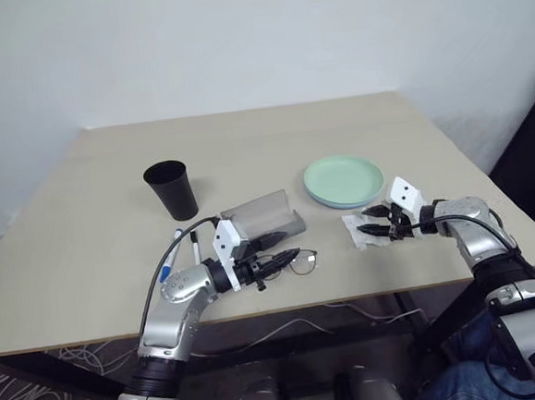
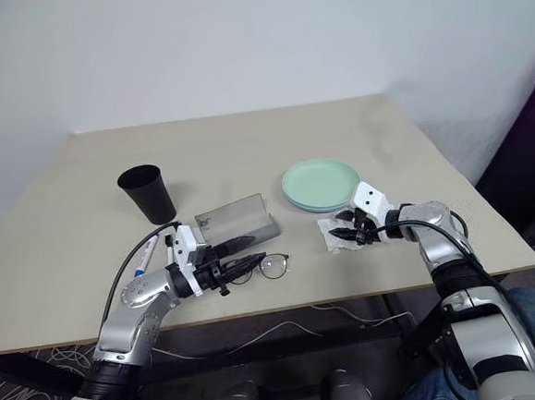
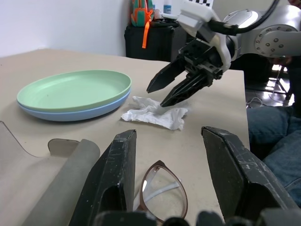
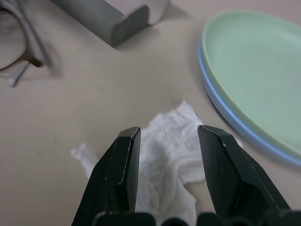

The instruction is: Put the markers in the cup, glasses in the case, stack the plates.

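The mint green plate lies stacked on the light blue plate at the table's right. A black cup stands upright at the left. The grey case lies open in the middle. Just in front of it the glasses rest on the table, one lens between the spread fingers of my left gripper, which is open and level. Two markers lie beside my left arm. My right gripper hangs open, tilted down over a crumpled white tissue.
The tissue sits between the plates and the table's front edge. A person's leg in jeans is at the lower right, under the table's corner. Cables lie on the floor below. A white wall stands behind the table.
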Available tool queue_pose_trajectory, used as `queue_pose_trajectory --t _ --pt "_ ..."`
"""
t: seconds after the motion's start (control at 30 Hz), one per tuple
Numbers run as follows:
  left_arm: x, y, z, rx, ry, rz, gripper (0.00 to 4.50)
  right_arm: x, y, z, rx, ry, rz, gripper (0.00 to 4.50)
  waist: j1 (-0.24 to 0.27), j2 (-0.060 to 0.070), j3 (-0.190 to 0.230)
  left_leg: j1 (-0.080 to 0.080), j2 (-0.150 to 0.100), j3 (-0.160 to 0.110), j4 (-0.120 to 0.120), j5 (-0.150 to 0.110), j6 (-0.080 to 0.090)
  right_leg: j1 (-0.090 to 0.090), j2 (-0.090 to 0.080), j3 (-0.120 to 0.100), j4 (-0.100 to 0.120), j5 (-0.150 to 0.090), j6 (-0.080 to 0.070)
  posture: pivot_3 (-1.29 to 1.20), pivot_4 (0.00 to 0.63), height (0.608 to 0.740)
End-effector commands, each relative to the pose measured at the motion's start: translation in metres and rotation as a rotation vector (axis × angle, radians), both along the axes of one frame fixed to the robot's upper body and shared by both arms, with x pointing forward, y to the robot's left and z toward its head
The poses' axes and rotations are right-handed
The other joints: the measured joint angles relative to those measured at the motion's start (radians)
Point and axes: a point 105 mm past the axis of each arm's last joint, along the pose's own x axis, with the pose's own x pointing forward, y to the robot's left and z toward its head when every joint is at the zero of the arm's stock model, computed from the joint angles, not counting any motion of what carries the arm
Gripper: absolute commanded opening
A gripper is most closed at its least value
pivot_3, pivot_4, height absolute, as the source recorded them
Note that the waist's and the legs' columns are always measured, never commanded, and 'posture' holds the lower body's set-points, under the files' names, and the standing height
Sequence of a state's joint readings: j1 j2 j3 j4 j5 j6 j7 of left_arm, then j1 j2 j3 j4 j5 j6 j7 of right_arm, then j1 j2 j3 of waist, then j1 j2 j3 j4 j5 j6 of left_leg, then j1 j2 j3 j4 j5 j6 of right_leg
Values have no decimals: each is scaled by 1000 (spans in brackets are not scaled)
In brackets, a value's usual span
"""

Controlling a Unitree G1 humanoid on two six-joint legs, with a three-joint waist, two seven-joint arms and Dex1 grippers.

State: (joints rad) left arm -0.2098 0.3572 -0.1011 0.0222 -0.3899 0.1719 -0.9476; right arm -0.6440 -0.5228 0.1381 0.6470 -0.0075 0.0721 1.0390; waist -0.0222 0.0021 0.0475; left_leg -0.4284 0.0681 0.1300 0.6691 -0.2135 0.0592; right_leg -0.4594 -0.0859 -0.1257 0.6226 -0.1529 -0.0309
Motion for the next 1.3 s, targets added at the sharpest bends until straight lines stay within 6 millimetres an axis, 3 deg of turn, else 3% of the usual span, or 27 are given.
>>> queue_pose_trajectory --t 0.03,0.27,0.47,0.5,0.67,0.8,0.9,1.1,1.27,1.3 --pt "3 -4 14 -2 -63 -18 2281 7 -2 1 -10 -3 -65 2088 0 0 0 0 0 0 0 0 0 0 0 0 0 0 0 0 0 740" --pt "3 -3 14 2 -63 -14 2281 8 -3 -10 -22 57 -116 2088 0 0 0 0 0 -1 0 0 0 0 0 0 0 0 0 0 0 740" --pt "1 -2 12 5 -60 -11 2281 10 0 0 1 36 -106 123 0 0 0 -1 0 -1 0 0 0 0 0 1 0 0 0 0 0 740" --pt "1 -2 12 5 -60 -10 2281 11 1 4 3 21 -97 37 0 0 0 -1 0 -1 0 0 0 0 0 1 -1 0 0 0 0 740" --pt "1 -2 12 4 -60 -9 2281 17 11 37 43 -97 -38 37 0 0 0 -1 0 -1 0 0 0 0 0 2 -1 0 0 0 0 740" --pt "2 -2 13 3 -62 -11 2281 31 21 73 98 -212 -27 37 -1 0 0 -1 0 -1 0 0 0 -1 0 1 0 0 0 0 0 740" --pt "3 -3 15 4 -64 -11 2281 45 26 87 109 -267 -66 37 0 1 0 0 0 -1 0 0 0 -1 0 0 0 0 0 0 0 740" --pt "5 -4 17 3 -71 -7 2281 69 29 81 27 -323 -159 37 0 0 0 -1 0 -1 -1 0 0 0 0 0 -1 0 0 0 0 740" --pt "5 -2 17 5 -76 7 2281 75 33 69 16 -290 -189 37 -1 1 0 -1 -2 0 -1 0 0 -1 0 3 -1 0 0 0 0 740" --pt "4 0 16 7 -76 11 2281 76 33 67 11 -287 -199 216 -1 1 0 -1 -2 1 -1 0 0 -1 0 3 -1 0 0 0 0 740"
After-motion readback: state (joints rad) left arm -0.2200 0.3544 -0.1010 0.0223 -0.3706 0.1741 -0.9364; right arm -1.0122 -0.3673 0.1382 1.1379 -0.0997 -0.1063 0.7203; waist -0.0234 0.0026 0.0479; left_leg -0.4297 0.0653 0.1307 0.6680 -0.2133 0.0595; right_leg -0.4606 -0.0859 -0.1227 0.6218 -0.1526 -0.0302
